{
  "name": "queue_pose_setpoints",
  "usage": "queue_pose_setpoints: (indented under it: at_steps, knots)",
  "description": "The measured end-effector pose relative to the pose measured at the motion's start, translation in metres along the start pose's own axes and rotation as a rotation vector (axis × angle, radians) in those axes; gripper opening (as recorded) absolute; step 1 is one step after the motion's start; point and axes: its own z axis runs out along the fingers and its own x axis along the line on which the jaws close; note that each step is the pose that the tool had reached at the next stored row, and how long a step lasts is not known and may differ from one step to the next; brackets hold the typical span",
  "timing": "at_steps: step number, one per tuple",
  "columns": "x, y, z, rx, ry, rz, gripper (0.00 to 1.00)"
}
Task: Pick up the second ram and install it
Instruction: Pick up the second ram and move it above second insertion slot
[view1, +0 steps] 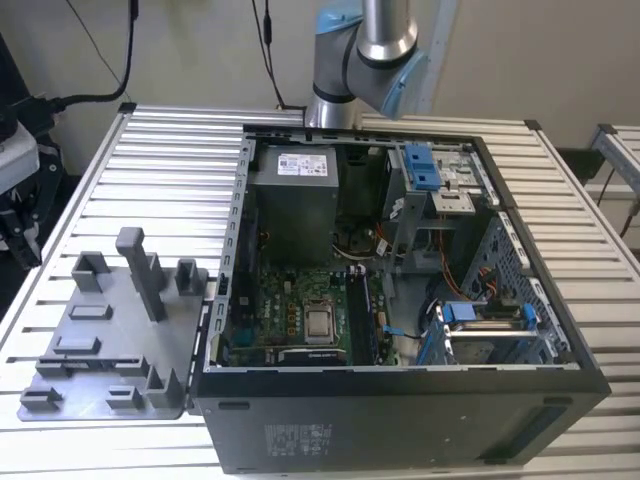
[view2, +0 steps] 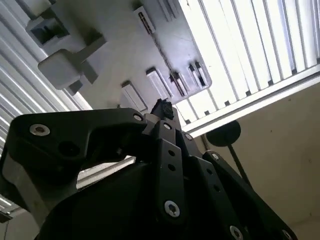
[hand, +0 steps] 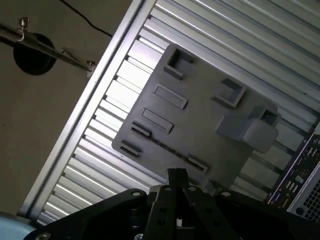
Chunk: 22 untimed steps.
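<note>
The black linkage of the gripper (view2: 162, 108) is seen close to the camera, its arms drawn in to one dark tip with no gap shown between them. Beyond that tip a grey tray (view2: 115, 50) is laid on the slatted metal table (view2: 240, 45), with a blocky post (view2: 62, 67) raised from it and narrow slots (view2: 175, 80) set near its edge. Past the table's edge a beige floor (view2: 285, 165) and a round dark base (view2: 223, 134) with a thin pole are shown.

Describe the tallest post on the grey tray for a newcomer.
At the exterior view's left of the open computer case lies a grey tray on the slatted table. The tallest post rises near its middle, block-headed, well above the squat brackets around it.
</note>
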Motion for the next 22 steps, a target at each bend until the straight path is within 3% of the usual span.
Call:
queue_pose_setpoints:
  at_steps: [22]
  knots:
    - [-0.0007, 0.0012, 0.0, 0.0052, 0.0138, -0.389, 0.11]
